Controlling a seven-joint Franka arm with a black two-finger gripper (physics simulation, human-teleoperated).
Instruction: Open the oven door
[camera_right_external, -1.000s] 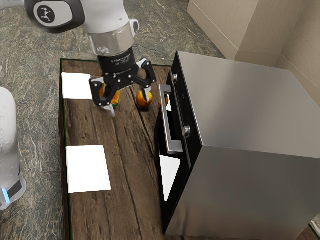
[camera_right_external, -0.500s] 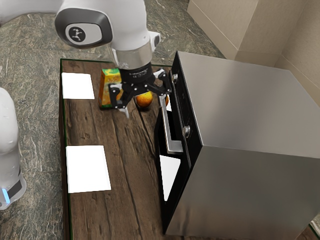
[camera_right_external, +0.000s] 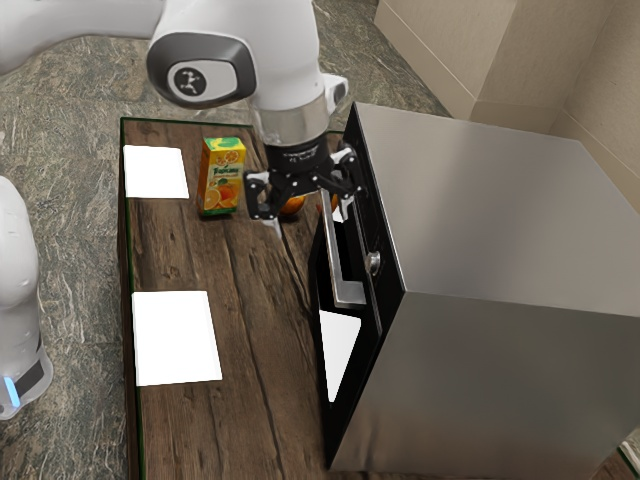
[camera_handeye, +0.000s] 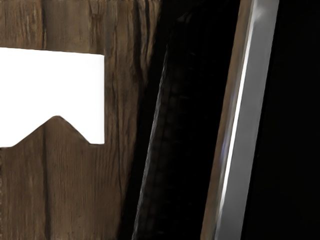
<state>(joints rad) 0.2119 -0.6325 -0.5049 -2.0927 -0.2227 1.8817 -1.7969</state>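
My gripper (camera_right_external: 310, 220) hangs at the far end of the silver oven handle (camera_right_external: 335, 255) in the exterior view, its two fingers spread wide. One finger is on the table side of the bar; the other appears near the gap between bar and door, its contact unclear. Black and glossy, the oven door (camera_right_external: 355, 380) stands closed on the steel oven (camera_right_external: 500, 210). In the wrist view the handle (camera_handeye: 246, 125) runs as a long slanted metal strip beside the dark door.
A juice carton (camera_right_external: 222, 180) stands behind the gripper on the wooden table (camera_right_external: 240, 420), with an orange (camera_right_external: 292, 206) partly hidden by the hand. Two white patches lie toward the exterior view's left. A round knob (camera_right_external: 373, 263) sticks out above the handle's near end.
My hand has moved toward the exterior view's right, from above the table to the handle's far end, uncovering the carton. The door has not moved.
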